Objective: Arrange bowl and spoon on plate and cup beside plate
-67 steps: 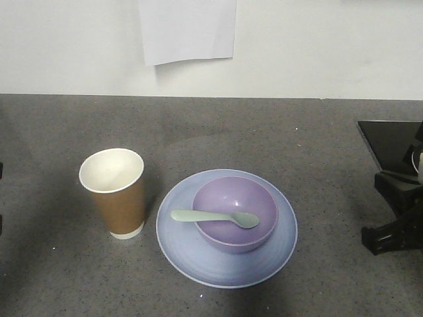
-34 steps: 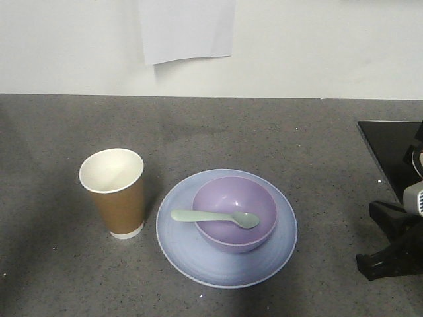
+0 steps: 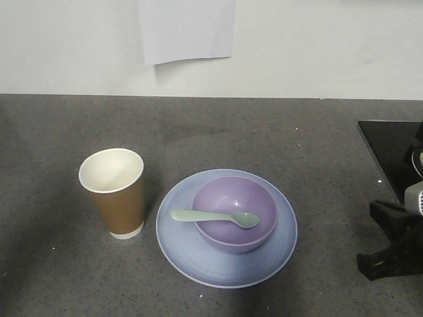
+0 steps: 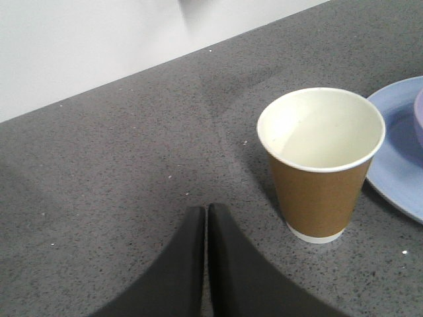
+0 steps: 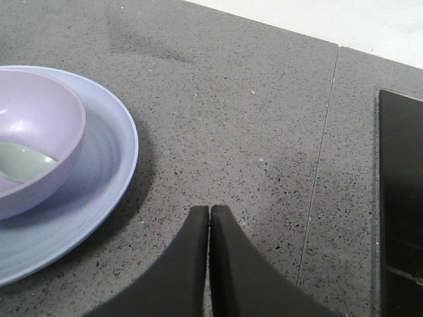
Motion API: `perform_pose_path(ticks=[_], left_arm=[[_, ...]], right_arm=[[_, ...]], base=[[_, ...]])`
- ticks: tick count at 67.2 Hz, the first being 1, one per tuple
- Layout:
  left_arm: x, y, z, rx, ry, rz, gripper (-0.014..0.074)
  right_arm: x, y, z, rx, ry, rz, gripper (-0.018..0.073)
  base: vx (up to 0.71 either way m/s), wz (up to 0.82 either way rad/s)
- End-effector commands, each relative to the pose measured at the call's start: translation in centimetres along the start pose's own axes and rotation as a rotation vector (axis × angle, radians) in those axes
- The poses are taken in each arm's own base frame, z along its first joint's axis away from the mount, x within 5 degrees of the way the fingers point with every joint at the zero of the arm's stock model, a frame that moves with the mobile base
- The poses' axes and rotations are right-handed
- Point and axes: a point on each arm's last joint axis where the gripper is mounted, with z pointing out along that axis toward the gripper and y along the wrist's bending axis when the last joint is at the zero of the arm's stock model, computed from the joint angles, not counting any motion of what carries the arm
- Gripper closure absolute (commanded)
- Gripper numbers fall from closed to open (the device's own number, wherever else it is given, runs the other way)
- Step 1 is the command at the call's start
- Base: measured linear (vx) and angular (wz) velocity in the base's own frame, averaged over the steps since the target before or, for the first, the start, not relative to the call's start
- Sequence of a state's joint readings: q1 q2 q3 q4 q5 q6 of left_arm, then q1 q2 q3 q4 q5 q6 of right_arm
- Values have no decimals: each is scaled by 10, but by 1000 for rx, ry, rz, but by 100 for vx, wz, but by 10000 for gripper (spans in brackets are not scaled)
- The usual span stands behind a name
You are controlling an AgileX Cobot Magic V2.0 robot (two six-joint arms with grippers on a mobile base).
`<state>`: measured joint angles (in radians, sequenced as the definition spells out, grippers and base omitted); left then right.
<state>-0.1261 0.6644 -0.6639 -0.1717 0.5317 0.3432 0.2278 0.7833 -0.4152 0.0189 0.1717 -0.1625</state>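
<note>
Grey speckled tabletop (image 3: pixel 277 132) against white wall, purple bowl (image 3: pixel 234 212) on blue plate (image 3: pixel 227 228), mint spoon (image 3: pixel 215 217) across bowl's rim, paper cup (image 3: pixel 114 191) upright just beside plate — left fingers (image 4: pixel 205 218) and right fingers (image 5: pixel 209 218) both pressed together, gripping nothing.

Left gripper (image 4: pixel 206 218): jaws pressed together, only a thin seam between the two dark fingers; nothing held; tips high over the surface, pointing forward. Not visible in the front view.

Right gripper (image 5: pixel 209 218): same state, fingers closed against each other, empty, tips pointing forward. In the front view, black parts of the right arm (image 3: pixel 393 244) sit at the right edge, low.
</note>
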Motion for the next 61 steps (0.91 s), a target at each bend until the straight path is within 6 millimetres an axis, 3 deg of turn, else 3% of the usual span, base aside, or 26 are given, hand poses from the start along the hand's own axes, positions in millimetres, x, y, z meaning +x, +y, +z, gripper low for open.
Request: perform_pose_path(ticks=[1,7,25,34,45,61], left_arm=[[-2,3,-11,-61,-141,-4,604],[21,2,-16,-115,-230,-15,604],[113,-9,-10,-217,-311,-113,604],[139,-12,-9,-258,-323,-121,604],[155,-16,-12,-289,-357,-121,604],[158,-17,-11,-287,-331,-131,604]], right_arm=[[-15,-3,-3,20,-96,-3,565],[-15,-3,-3,20,-96,-3,565],[-16,-3,-3,20,-97,-3,565],[-16,-3,-3,20,-97,-3,565],[-16,-3,-3,20,-97,-3,565],[-15,-3,-3,20,-95,-3,565]], base=[[0,0],[0,0],[0,0],[0,0],[0,0],[0,0]])
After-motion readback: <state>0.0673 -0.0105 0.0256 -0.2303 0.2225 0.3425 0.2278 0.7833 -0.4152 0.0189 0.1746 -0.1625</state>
